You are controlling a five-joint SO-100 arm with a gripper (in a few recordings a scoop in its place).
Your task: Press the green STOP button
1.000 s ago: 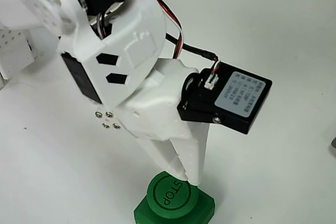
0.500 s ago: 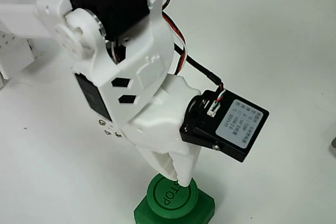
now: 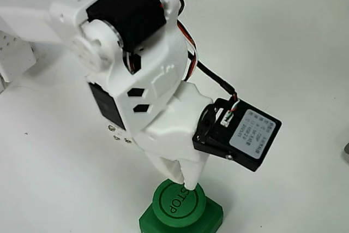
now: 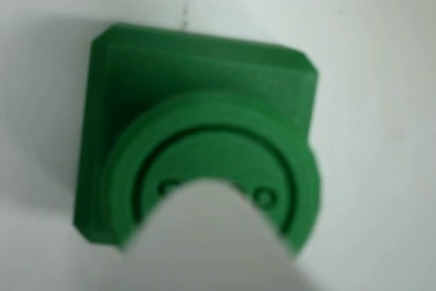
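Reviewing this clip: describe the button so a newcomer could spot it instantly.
On the white table, follow the white arm down to its gripper. Under that tip sits the green STOP button: a round dark-green cap on a squat green base, marked out by "STOP" engraved on top.

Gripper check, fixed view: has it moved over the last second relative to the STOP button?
Yes. The gripper has slid from the green STOP button's right rim toward its middle; its closed tip is now on the cap's upper part. The button itself hasn't shifted.
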